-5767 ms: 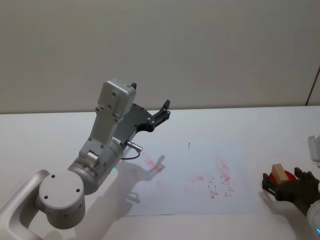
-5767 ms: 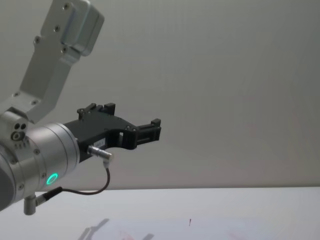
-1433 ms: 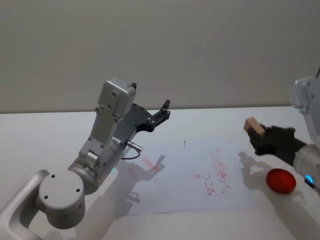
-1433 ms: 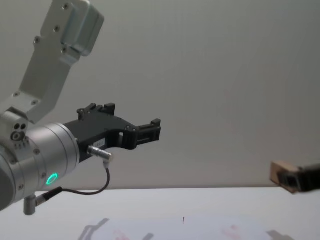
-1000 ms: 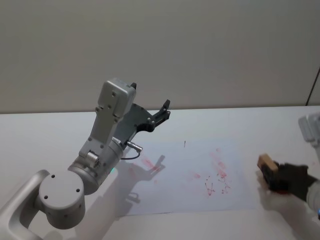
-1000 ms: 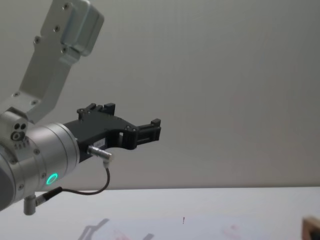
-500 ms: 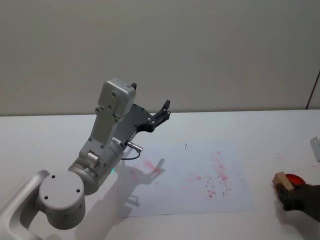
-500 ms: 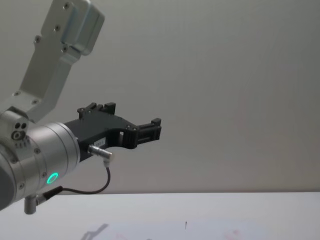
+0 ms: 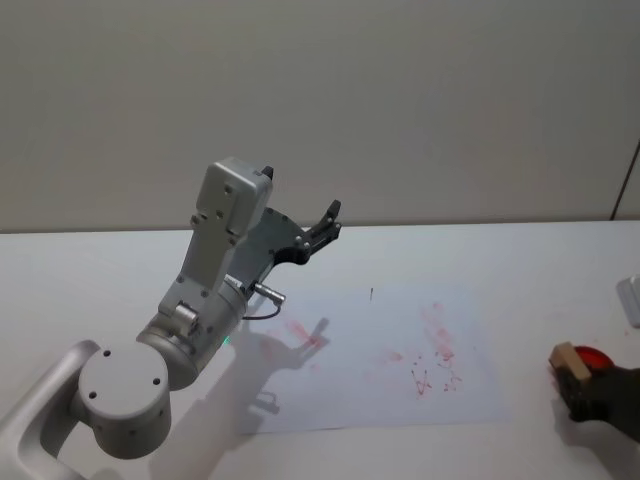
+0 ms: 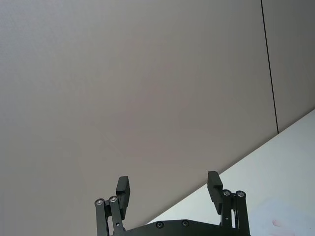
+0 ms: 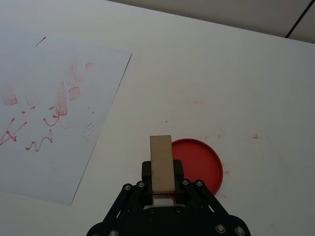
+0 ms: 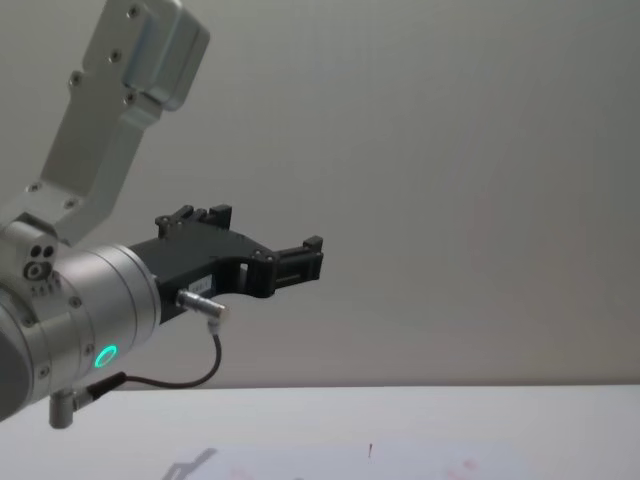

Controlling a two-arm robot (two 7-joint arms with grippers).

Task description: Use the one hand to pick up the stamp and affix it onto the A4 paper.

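The tan wooden stamp (image 9: 566,359) is held in my right gripper (image 9: 577,380), which is shut on it low at the table's right side, right of the A4 paper (image 9: 380,395). In the right wrist view the stamp (image 11: 161,162) sticks out between the black fingers (image 11: 146,170), over the near edge of a red ink pad (image 11: 199,164). The paper (image 11: 44,64) carries red-pink imprints and a small dark tick. My left gripper (image 9: 325,222) hangs raised and open above the table's left part; its open fingers (image 10: 122,187) have nothing between them.
The round red ink pad (image 9: 592,361) lies on the white table right of the paper. A pale object (image 9: 630,300) sits at the right edge. The left arm's big silver links (image 9: 215,250) stand over the paper's left side.
Over the last second my right gripper with the stamp has moved down a little at the red ink pad. The left arm has not moved.
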